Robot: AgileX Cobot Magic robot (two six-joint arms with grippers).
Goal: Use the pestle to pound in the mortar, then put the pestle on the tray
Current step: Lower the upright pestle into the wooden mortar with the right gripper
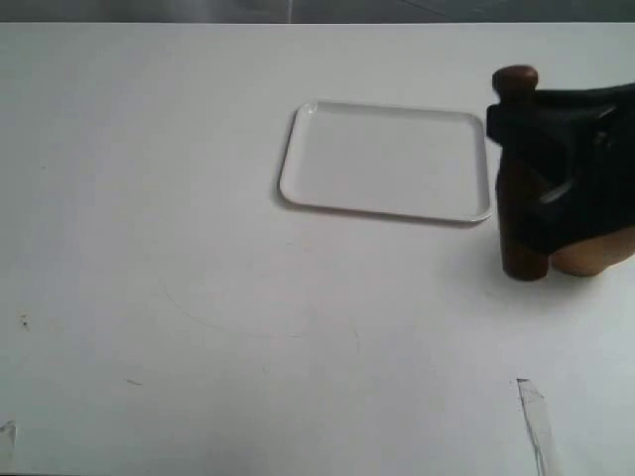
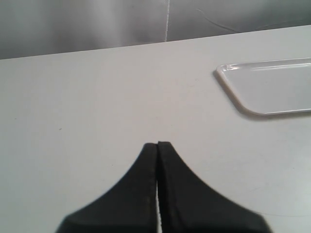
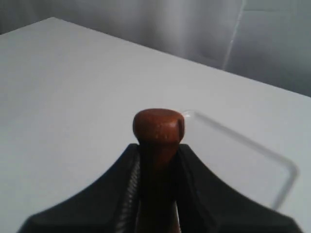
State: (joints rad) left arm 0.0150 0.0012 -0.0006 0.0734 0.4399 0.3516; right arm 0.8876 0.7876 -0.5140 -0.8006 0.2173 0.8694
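The white tray (image 1: 387,159) lies flat at the table's middle, nothing on it; it also shows as the tray (image 2: 272,90) and the tray (image 3: 238,155). At the far right the reddish-brown pestle (image 1: 522,223) hangs upright, knob up, thick end down above the table. My right gripper (image 1: 504,121) is shut on the pestle's thin neck, just under the knob (image 3: 158,124). Behind that gripper peeks the light-brown mortar (image 1: 597,254), mostly hidden, its mouth out of sight. My left gripper (image 2: 157,144) is shut on nothing over bare table, left of the tray.
The white table (image 1: 198,248) carries faint scratches and a scuff or tape strip (image 1: 533,412) near its front right. Its far edge meets a grey backdrop (image 2: 97,24).
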